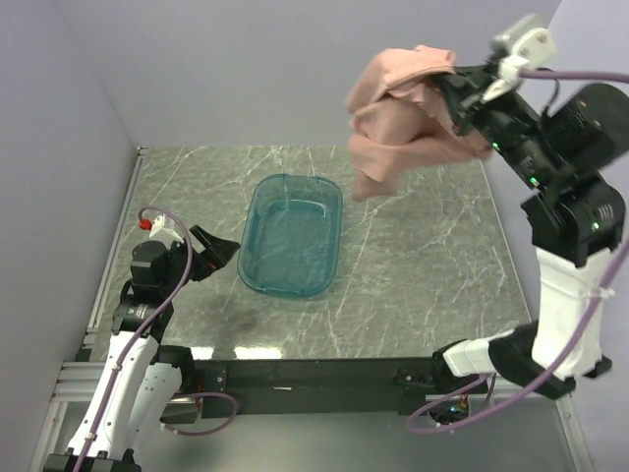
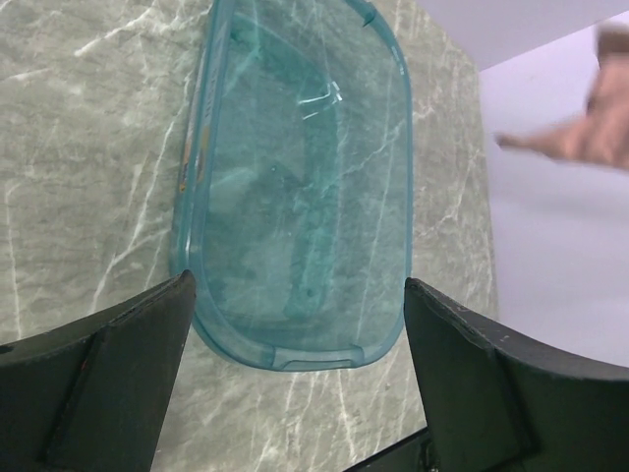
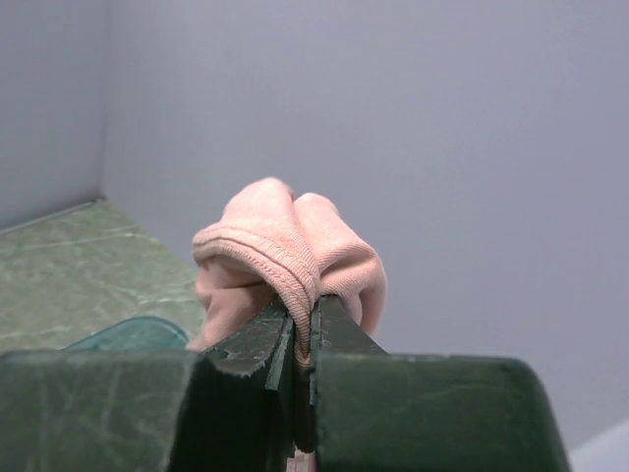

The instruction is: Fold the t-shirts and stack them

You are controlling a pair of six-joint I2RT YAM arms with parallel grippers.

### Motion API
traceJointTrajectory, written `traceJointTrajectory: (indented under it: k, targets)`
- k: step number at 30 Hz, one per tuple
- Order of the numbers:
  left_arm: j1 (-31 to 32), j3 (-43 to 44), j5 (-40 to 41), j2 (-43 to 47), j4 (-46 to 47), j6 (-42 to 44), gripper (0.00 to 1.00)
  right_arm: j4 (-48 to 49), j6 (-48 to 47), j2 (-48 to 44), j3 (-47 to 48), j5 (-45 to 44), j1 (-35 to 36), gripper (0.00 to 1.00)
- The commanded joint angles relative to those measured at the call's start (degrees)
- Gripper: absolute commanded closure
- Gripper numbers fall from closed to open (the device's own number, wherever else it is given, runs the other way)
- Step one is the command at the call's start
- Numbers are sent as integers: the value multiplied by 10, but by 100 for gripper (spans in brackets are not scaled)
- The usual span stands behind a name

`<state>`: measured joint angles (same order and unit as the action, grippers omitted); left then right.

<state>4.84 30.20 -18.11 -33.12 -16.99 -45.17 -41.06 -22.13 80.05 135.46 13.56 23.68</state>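
Two white-and-black arms (image 1: 560,295) with purple cables (image 1: 580,73) and black tools (image 1: 228,251)

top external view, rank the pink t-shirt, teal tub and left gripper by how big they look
1. pink t-shirt and teal tub: close in apparent size. The shirt hangs bunched from the right gripper, raised nearer the camera, so I won't rank these two.
2. left gripper: clearly the smallest.

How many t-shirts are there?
1. The pink t-shirt hangs bunched up in the air, pinched in the right gripper, above the table's far right side. The see-through teal tub holds none, and no others show.
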Motion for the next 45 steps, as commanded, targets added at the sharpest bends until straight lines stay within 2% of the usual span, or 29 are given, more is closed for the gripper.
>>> traceJointTrajectory:
  k: [1,3,9,13,19,23,25,32,34,35,36,37,38,41,43,45]
  targets:
    - [1,7,9,-9,16,24,8,26,10,-28,-68,-19,-39,100]
    - [1,8,11,-17,15,26,8,19,24,-44,-105,16,-58,100]
    - [1,3,6,-38,30,31,8,7,58,-126,-340,145,-98,100]
    - [1,3,5,-43,31,33,9,3,67,-142,-373,202,-109,100]
    - [1,3,7,-50,35,37,8,-21,53,-163,-378,248,-178,100]
    - [1,0,7,-55,41,38,8,-14,36,-195,-448,206,-223,100]
    - [1,0,4,-62,43,39,8,2,14,-204,-513,148,-234,100]
    - [1,8,-27,-98,64,55,9,78,-53,-212,-771,23,-284,98]
    - [1,12,-36,-116,68,60,9,85,-55,-206,-800,3,-292,84]
    - [1,13,-45,-124,69,66,9,89,-50,-198,-807,-4,-296,53]
    - [1,17,-46,-141,70,69,11,90,-35,-194,-810,-6,-298,32]
    - [2,21,-46,-151,67,73,11,91,-26,-191,-807,-1,-300,18]
    - [3,25,-38,-163,64,79,12,91,-19,-184,-798,7,-301,11]
    - [13,52,-11,-211,38,98,16,77,3,-162,-777,80,-300,10]
    - [30,81,22,-250,19,109,15,63,10,-149,-773,170,-300,10]
    - [46,115,69,-296,6,126,16,63,23,-129,-776,221,-292,10]
